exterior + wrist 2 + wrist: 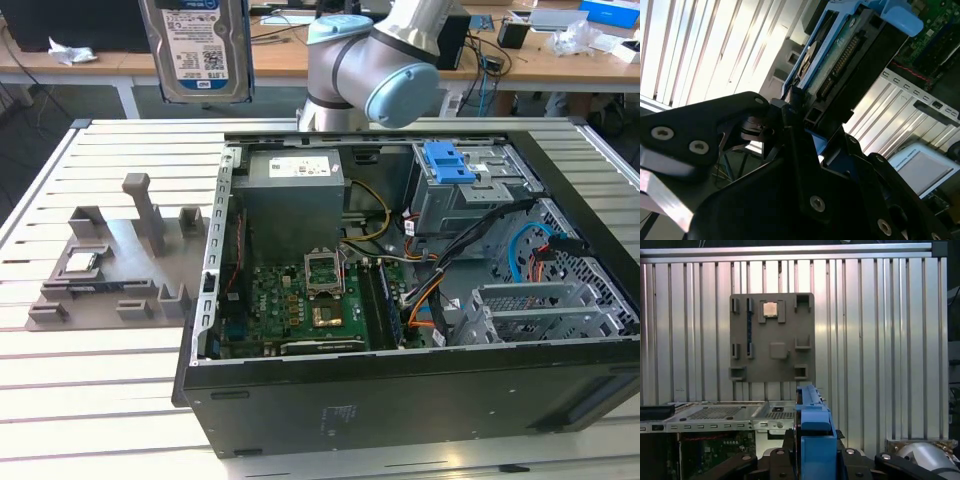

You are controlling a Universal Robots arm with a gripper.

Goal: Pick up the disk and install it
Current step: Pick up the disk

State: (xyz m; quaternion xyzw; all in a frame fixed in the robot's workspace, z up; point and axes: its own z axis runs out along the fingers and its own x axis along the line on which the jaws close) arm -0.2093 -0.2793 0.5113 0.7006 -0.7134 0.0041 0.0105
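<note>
The disk [196, 48], a silver hard drive with a white and blue label in a blue plastic frame, hangs upright high above the slatted table, toward the exterior view's left of the open computer case [400, 290]. In the second wrist view my gripper [795, 107] is shut on the disk [837, 60], its black fingers [720, 125] clamped on the end of the blue frame. The first wrist view looks down past the frame's blue edge [815, 432] between the fingers.
A grey fixture plate [115, 265] holding a small square silver chip [80, 263] lies on the table beside the case. Inside the case are the motherboard [300, 300], cables and a drive cage [470, 195] with a blue bracket [448, 162]. My arm [380, 60] stands behind the case.
</note>
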